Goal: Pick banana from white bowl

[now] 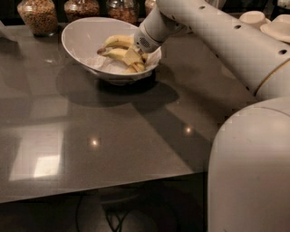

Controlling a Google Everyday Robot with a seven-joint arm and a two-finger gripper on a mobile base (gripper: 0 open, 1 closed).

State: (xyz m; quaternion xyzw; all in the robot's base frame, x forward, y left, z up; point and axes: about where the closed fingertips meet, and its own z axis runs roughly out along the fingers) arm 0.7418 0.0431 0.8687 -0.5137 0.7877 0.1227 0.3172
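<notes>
The white bowl [80, 35] stands at the back of the dark grey table [90, 136], tilted rim up on the left and lined with crumpled white paper [111, 67]. Several yellow bananas, one with a dark tip, lie inside it, towards the right side. My gripper [135, 58] reaches down into the bowl from the right and sits right at the bananas' right end, touching or nearly touching it. The white arm [213, 31] stretches from the lower right to the bowl and hides the bowl's right rim.
Four glass jars of grain or nuts [38, 16] [81, 8] [122, 9] stand behind the bowl. Small off-white bowls [253, 18] [277, 28] sit at the back right. My white body [249, 172] fills the lower right. The table's front edge [99, 186] runs across below.
</notes>
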